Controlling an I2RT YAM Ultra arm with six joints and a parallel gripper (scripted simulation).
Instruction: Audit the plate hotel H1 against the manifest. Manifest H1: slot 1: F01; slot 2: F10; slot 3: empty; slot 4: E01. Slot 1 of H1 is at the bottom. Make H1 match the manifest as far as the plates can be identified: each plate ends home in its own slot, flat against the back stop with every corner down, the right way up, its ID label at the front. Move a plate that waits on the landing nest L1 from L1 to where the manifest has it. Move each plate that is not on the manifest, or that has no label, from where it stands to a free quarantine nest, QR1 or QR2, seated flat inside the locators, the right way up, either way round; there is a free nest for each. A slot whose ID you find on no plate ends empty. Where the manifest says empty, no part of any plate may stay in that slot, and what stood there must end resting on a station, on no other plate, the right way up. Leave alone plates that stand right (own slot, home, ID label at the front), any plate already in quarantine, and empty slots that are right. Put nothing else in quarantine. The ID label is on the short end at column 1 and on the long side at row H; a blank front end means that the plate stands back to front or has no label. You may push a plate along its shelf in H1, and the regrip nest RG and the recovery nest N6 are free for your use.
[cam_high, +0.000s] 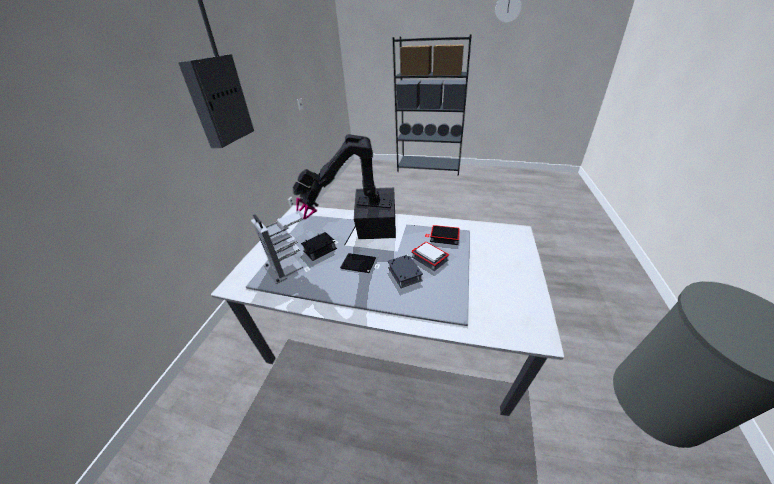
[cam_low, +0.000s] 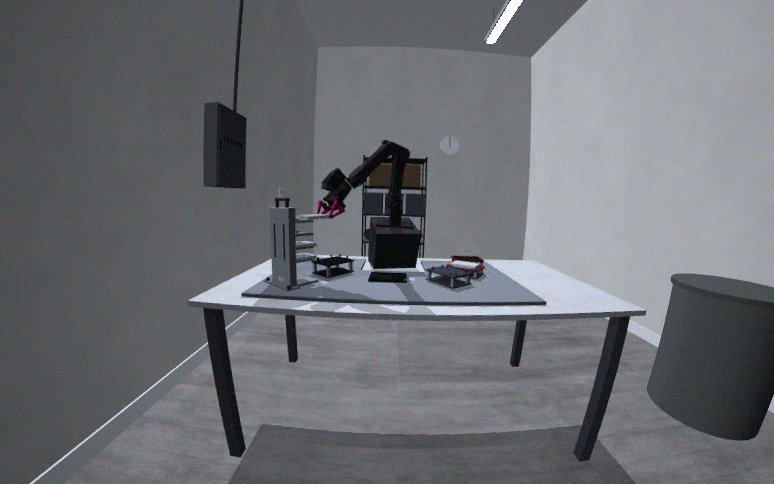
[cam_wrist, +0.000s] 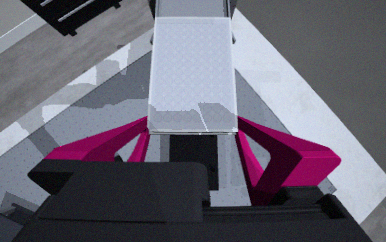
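The grey plate hotel H1 (cam_high: 268, 249) (cam_low: 283, 245) (cam_wrist: 193, 8) stands at the left of the mat. My gripper (cam_high: 303, 214) (cam_low: 325, 214) (cam_wrist: 192, 121) is at its top level, shut on a white plate (cam_wrist: 193, 65) by the long sides near the front end. This plate lies about level, top side up, and sticks out in front of the tower; whether it touches the shelf is hidden. No label is readable on its front end. Pale plates show dimly on lower shelves; their IDs cannot be read. Another white plate (cam_high: 430, 251) (cam_low: 465, 264) lies on a red-rimmed nest.
A second red-rimmed nest (cam_high: 445, 233) stands behind it without a plate. A grey raised nest (cam_high: 405, 269) (cam_low: 449, 275), a flat black nest (cam_high: 358, 262) (cam_low: 387, 277) and a black raised nest (cam_high: 319, 244) (cam_low: 332, 265) stand on the mat, the last close to the hotel.
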